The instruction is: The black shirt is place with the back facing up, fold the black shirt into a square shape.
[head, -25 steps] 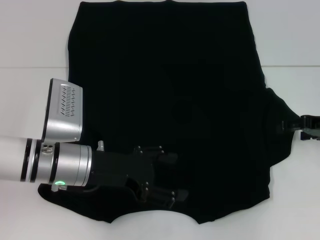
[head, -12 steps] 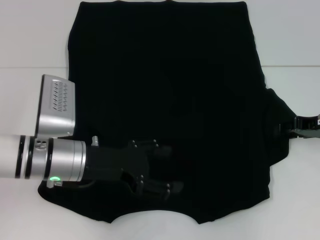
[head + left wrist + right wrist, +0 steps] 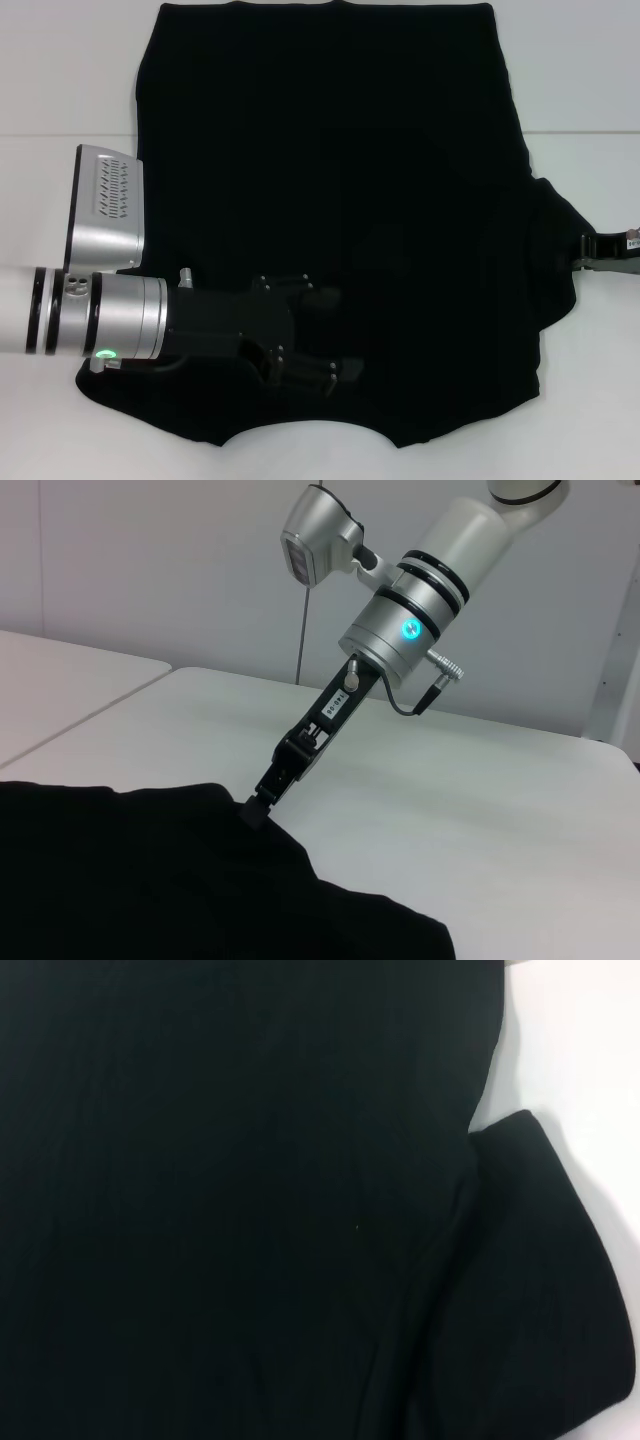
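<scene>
- Head view: black shirt (image 3: pixel 340 200) lies spread flat on white table (image 3: pixel 60 70), covering most of the surface. Plain black side faces up; no lettering visible.
- Shirt hem/edge farthest from robot runs straight across; edge nearest robot is curved, with a shallow notch near the middle.
- Left gripper (image 3: pixel 325 335) sits over the shirt's near-left portion, arm entering from the shirt's left side and reaching toward shirt centre. Silver wrist section w/ green LED lies at the shirt's left edge.
- Left gripper fingers: apart, one above the other in this view, low over the fabric. Contact w/ cloth cannot be confirmed (black on black).
- Right gripper (image 3: pixel 590 250) is at the shirt's right sleeve, at the sleeve's outer tip.
- Left wrist view: right gripper (image 3: pixel 255 810) comes down at a slant, its fingertips still closing on the shirt (image 3: pixel 150 870) edge at table level.
- Right wrist view: shirt (image 3: pixel 250 1200) fills nearly the whole picture; sleeve fold visible beside a strip of bare table (image 3: pixel 580 1060). Own fingers not in picture.
</scene>
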`<state>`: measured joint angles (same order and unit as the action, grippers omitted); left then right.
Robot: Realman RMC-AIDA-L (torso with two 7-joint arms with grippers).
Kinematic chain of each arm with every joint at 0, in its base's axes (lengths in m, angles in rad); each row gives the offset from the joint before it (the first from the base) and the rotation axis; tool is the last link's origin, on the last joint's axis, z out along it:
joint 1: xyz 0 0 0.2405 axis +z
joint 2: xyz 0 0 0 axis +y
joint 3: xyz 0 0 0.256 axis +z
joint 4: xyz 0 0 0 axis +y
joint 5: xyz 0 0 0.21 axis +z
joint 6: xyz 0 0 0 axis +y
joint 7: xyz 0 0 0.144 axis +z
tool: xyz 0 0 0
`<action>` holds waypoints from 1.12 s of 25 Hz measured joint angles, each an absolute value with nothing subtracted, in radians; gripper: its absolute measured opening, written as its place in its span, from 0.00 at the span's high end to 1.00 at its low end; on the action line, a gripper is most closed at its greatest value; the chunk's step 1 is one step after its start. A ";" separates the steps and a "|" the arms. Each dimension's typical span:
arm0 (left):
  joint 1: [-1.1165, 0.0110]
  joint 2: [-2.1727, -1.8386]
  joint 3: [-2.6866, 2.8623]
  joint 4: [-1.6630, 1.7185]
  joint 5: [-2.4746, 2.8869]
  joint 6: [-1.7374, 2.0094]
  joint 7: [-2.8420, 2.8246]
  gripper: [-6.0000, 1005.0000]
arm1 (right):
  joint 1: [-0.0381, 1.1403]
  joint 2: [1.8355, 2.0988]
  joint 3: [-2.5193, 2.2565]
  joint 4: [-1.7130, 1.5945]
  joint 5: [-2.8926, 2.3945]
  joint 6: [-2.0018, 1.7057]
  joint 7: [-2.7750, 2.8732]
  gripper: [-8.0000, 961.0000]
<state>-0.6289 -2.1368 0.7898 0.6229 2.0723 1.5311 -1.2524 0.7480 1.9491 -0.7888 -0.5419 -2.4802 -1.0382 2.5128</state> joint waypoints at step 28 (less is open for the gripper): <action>-0.605 -2.146 0.785 0.620 2.063 1.537 -1.272 0.07 | 0.661 1.928 -0.608 -0.597 -2.471 -1.063 2.402 0.95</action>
<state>-0.6050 -2.1461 0.7853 0.6199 2.0630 1.5369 -1.2721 0.6607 1.9279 -0.6083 -0.5966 -2.4711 -1.0633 2.4020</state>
